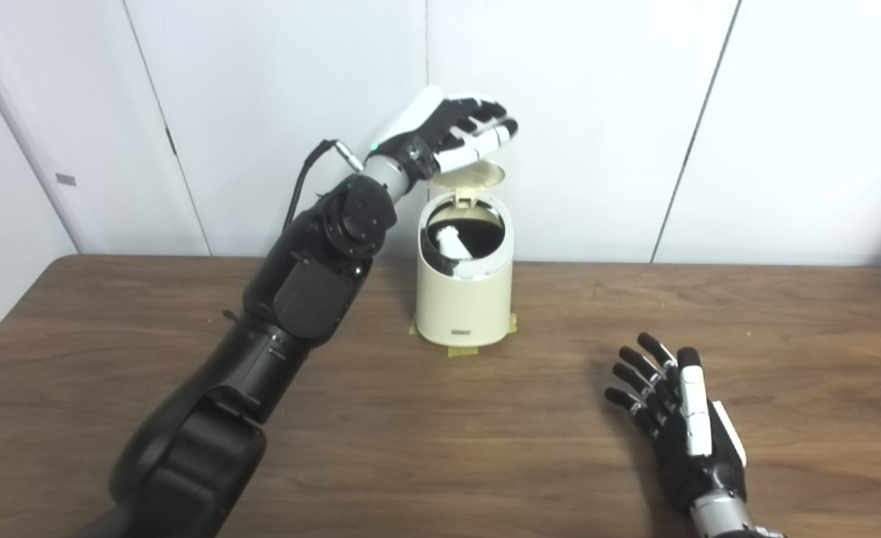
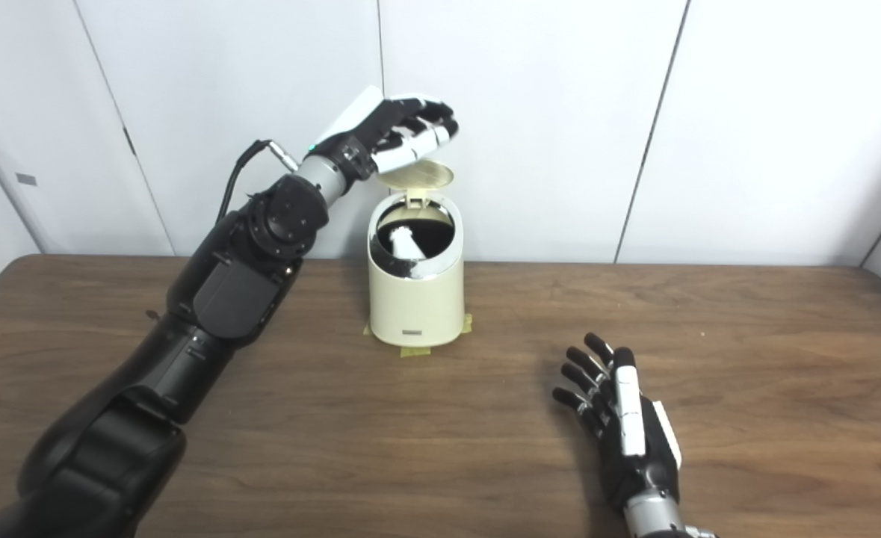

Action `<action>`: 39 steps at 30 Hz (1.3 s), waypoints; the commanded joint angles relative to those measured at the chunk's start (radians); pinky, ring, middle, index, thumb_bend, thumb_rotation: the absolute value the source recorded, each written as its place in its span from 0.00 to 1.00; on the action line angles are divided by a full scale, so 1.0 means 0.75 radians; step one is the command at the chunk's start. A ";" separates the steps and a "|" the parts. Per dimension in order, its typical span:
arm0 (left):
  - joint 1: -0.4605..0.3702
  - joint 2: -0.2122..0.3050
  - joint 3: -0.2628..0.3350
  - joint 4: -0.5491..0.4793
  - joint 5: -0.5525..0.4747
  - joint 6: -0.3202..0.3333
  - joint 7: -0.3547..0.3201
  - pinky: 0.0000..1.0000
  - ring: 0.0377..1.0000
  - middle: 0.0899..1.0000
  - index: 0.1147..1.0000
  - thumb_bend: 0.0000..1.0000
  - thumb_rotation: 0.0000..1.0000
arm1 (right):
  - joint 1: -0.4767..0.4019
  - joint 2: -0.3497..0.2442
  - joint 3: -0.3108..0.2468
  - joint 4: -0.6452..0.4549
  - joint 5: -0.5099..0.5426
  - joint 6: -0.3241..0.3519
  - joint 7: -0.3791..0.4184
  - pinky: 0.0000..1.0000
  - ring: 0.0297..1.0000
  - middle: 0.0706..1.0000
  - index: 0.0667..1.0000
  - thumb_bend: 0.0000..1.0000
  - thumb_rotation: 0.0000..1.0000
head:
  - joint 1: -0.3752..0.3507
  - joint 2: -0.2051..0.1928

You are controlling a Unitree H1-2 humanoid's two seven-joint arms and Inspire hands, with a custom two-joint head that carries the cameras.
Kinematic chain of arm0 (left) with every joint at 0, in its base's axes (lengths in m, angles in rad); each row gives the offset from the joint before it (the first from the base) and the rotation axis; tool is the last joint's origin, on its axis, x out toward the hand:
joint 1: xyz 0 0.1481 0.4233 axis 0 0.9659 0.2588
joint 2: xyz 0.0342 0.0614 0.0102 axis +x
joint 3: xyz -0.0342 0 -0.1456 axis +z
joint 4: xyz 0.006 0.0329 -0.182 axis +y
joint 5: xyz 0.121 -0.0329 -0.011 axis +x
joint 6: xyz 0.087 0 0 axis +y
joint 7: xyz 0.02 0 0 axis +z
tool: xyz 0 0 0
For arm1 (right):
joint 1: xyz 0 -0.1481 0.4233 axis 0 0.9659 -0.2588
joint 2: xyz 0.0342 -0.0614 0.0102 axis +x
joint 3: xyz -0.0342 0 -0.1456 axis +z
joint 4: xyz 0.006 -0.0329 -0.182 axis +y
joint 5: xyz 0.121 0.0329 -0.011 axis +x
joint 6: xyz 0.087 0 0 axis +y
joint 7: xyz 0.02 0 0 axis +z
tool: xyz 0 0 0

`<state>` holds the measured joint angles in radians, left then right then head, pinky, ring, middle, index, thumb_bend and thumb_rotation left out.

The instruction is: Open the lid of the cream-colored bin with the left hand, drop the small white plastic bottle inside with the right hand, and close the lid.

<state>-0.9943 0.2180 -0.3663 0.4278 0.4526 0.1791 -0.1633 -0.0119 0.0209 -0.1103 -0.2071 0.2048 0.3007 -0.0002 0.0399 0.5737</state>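
Observation:
The cream-colored bin stands at the back middle of the table. Its round lid is tipped up on the rear hinge, leaving the dark mouth uncovered. Inside the mouth lies the small white plastic bottle, leaning toward the left wall. My left hand hovers just above the raised lid with its fingers curled and apart, holding nothing; whether they touch the lid is unclear. Low over the table at the right hovers my right hand, open, fingers spread, nothing in it.
Yellowish tape strips mark the bin's foot on the wooden table. White wall panels stand close behind the bin. My left arm stretches diagonally over the table's left half.

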 commanded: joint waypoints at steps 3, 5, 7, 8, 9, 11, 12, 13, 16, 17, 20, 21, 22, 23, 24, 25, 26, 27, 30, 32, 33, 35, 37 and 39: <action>-0.085 0.054 -0.040 -0.069 0.147 -0.063 0.032 0.66 0.73 0.75 0.73 0.51 0.73 | -0.039 -0.014 0.023 0.014 -0.018 -0.042 0.013 0.72 0.80 0.80 0.89 0.50 0.95 | 0.000 -0.003; -0.085 0.067 -0.068 -0.080 0.207 -0.079 0.031 0.64 0.71 0.74 0.72 0.52 0.73 | -0.040 -0.013 0.025 0.019 -0.026 -0.037 0.002 0.72 0.80 0.79 0.89 0.50 0.95 | 0.001 -0.004; -0.082 0.091 -0.109 -0.092 0.285 -0.118 0.037 0.64 0.71 0.72 0.72 0.53 0.73 | -0.042 -0.009 0.019 0.019 -0.027 -0.027 -0.008 0.71 0.79 0.78 0.88 0.50 0.95 | 0.003 -0.004; -0.079 0.101 -0.128 -0.095 0.323 -0.139 0.049 0.65 0.71 0.72 0.71 0.53 0.73 | -0.042 -0.008 0.016 0.020 -0.028 -0.026 -0.012 0.72 0.79 0.78 0.89 0.50 0.95 | 0.004 -0.003; -0.075 0.108 -0.141 -0.097 0.352 -0.157 0.060 0.66 0.71 0.71 0.70 0.54 0.73 | -0.043 -0.009 0.015 0.020 -0.028 -0.026 -0.012 0.72 0.80 0.78 0.89 0.50 0.95 | 0.005 -0.002; -0.066 0.119 -0.158 -0.104 0.404 -0.180 0.069 0.67 0.71 0.70 0.68 0.55 0.72 | -0.043 -0.013 0.014 0.024 -0.028 -0.034 -0.010 0.72 0.80 0.78 0.89 0.51 0.95 | 0.006 -0.001; -0.061 0.121 -0.159 -0.107 0.421 -0.187 0.067 0.68 0.72 0.70 0.68 0.55 0.73 | -0.043 -0.016 0.014 0.027 -0.027 -0.038 -0.006 0.73 0.80 0.78 0.89 0.51 0.95 | 0.007 0.000; -0.058 0.120 -0.157 -0.109 0.432 -0.192 0.063 0.67 0.72 0.70 0.68 0.56 0.73 | -0.043 -0.018 0.014 0.029 -0.026 -0.041 -0.004 0.73 0.81 0.78 0.89 0.51 0.95 | 0.008 0.000; -0.034 0.122 -0.145 -0.129 0.445 -0.178 0.023 0.67 0.71 0.71 0.69 0.58 0.76 | -0.043 -0.025 0.018 0.035 -0.034 -0.045 -0.003 0.74 0.81 0.78 0.89 0.52 0.95 | 0.007 0.000; -0.026 0.123 -0.144 -0.138 0.450 -0.171 0.012 0.66 0.71 0.71 0.69 0.59 0.77 | -0.044 -0.027 0.019 0.038 -0.038 -0.048 -0.003 0.74 0.81 0.78 0.89 0.52 0.95 | 0.006 0.000; 0.002 0.129 -0.139 -0.175 0.457 -0.150 -0.036 0.63 0.70 0.71 0.70 0.58 0.79 | -0.045 -0.032 0.018 0.050 -0.038 -0.062 0.001 0.74 0.81 0.79 0.89 0.52 0.95 | 0.007 0.000; 0.013 0.128 -0.131 -0.190 0.445 -0.134 -0.064 0.65 0.71 0.72 0.70 0.58 0.79 | -0.045 -0.034 0.017 0.052 -0.038 -0.064 0.001 0.74 0.81 0.79 0.89 0.52 0.95 | 0.007 0.001; 0.025 0.126 -0.123 -0.205 0.438 -0.124 -0.085 0.67 0.73 0.74 0.72 0.58 0.80 | -0.046 -0.035 0.016 0.054 -0.036 -0.065 0.001 0.74 0.81 0.79 0.90 0.51 0.95 | 0.007 0.002; 0.034 0.127 -0.119 -0.215 0.440 -0.125 -0.093 0.66 0.73 0.74 0.72 0.58 0.80 | -0.047 -0.035 0.016 0.055 -0.036 -0.066 -0.001 0.74 0.81 0.79 0.90 0.51 0.95 | 0.007 0.002; 0.047 0.126 -0.114 -0.226 0.442 -0.125 -0.099 0.64 0.71 0.73 0.71 0.58 0.79 | -0.048 -0.036 0.016 0.056 -0.039 -0.067 -0.003 0.74 0.81 0.79 0.90 0.51 0.94 | 0.007 0.002; 0.059 0.126 -0.109 -0.235 0.444 -0.129 -0.101 0.62 0.69 0.72 0.71 0.57 0.78 | -0.048 -0.037 0.016 0.058 -0.041 -0.070 -0.005 0.73 0.81 0.79 0.90 0.51 0.94 | 0.007 0.002; 0.070 0.126 -0.104 -0.245 0.443 -0.125 -0.113 0.62 0.69 0.71 0.71 0.57 0.77 | -0.048 -0.038 0.017 0.058 -0.044 -0.071 -0.006 0.73 0.81 0.79 0.90 0.52 0.94 | 0.003 0.009; 0.077 0.125 -0.100 -0.252 0.443 -0.122 -0.124 0.62 0.69 0.72 0.71 0.57 0.78 | -0.048 -0.039 0.018 0.058 -0.046 -0.072 -0.006 0.72 0.81 0.79 0.90 0.52 0.94 | 0.003 0.009; 0.113 0.136 -0.095 -0.297 0.440 -0.103 -0.188 0.63 0.70 0.72 0.73 0.57 0.80 | -0.047 -0.042 0.016 0.062 -0.045 -0.080 -0.003 0.71 0.80 0.78 0.89 0.52 0.93 | -0.001 0.013; 0.142 0.147 -0.095 -0.320 0.441 -0.112 -0.206 0.63 0.69 0.72 0.73 0.56 0.79 | -0.046 -0.044 0.014 0.060 -0.044 -0.076 -0.003 0.72 0.80 0.78 0.90 0.52 0.93 | -0.001 0.016; 0.151 0.150 -0.094 -0.326 0.441 -0.117 -0.211 0.63 0.69 0.72 0.72 0.56 0.79 | -0.046 -0.046 0.013 0.060 -0.043 -0.075 -0.002 0.72 0.80 0.78 0.90 0.52 0.92 | -0.001 0.017; 0.173 0.157 -0.094 -0.336 0.448 -0.118 -0.218 0.62 0.69 0.71 0.72 0.56 0.78 | -0.046 -0.049 0.015 0.061 -0.043 -0.073 0.000 0.73 0.80 0.79 0.90 0.52 0.92 | -0.003 0.018; 0.186 0.161 -0.093 -0.345 0.450 -0.112 -0.231 0.64 0.70 0.72 0.72 0.55 0.79 | -0.046 -0.052 0.017 0.058 -0.046 -0.070 -0.001 0.72 0.80 0.78 0.90 0.52 0.92 | -0.003 0.022; 0.207 0.166 -0.094 -0.355 0.449 -0.122 -0.233 0.64 0.71 0.73 0.72 0.54 0.78 | -0.045 -0.056 0.019 0.055 -0.044 -0.067 0.003 0.72 0.80 0.78 0.90 0.51 0.93 | -0.005 0.025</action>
<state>-0.8156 0.3220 -0.4491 0.1882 0.7828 0.0936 -0.3382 -0.0312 -0.0159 -0.0954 -0.1607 0.1699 0.2580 -0.0055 0.0353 0.5906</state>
